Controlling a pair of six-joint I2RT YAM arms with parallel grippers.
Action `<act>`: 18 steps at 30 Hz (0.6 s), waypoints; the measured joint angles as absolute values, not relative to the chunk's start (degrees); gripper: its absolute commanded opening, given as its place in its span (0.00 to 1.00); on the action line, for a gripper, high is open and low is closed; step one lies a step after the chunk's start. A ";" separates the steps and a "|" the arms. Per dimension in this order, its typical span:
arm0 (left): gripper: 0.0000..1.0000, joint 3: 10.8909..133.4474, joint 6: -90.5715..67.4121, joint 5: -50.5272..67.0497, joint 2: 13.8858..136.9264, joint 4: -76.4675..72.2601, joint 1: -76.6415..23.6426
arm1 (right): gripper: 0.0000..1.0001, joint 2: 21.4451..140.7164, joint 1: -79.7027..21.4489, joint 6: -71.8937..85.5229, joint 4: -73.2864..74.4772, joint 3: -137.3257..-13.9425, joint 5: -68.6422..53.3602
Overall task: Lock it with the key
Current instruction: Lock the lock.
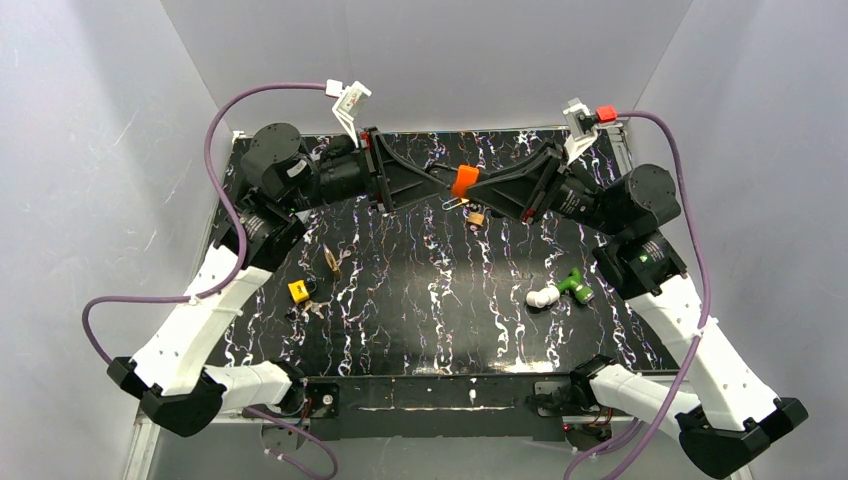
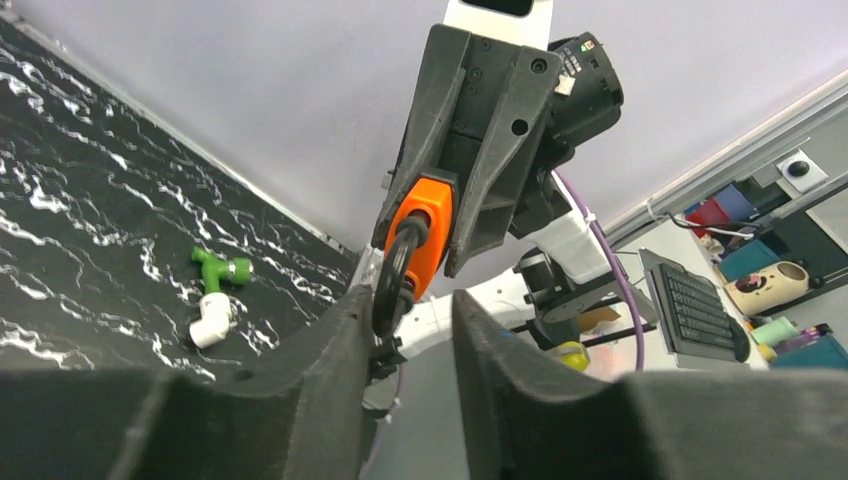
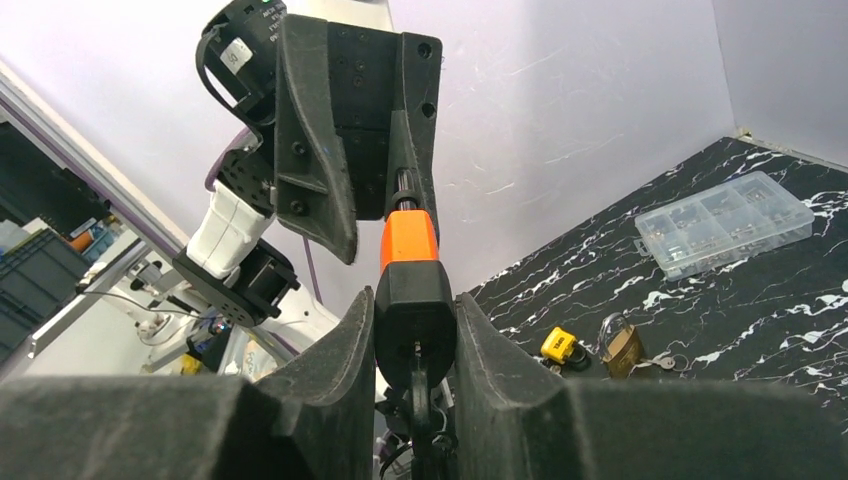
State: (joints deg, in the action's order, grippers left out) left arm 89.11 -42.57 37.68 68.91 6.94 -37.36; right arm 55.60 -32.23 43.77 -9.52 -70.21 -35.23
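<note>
Your right gripper (image 3: 415, 330) clamps the orange padlock (image 1: 462, 182), held aloft near the table's (image 1: 420, 330) far edge. The key (image 3: 418, 385) seems inserted; the locking turn looks still to do.

An orange-and-black padlock (image 1: 462, 182) is held level in mid-air above the far middle of the scene. Its dark shackle (image 2: 392, 280) is pointed left, and a thin key ring (image 1: 451, 203) is hung beneath.
</note>
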 measured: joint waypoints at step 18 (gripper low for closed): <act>0.18 92.87 -34.41 37.95 67.23 16.74 -37.36 | 0.01 55.06 -32.23 43.53 -7.30 -69.43 -41.52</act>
State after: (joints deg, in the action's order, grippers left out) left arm 92.87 -34.41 37.95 67.23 16.74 -37.36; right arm 55.06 -32.23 43.53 -7.30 -69.43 -41.52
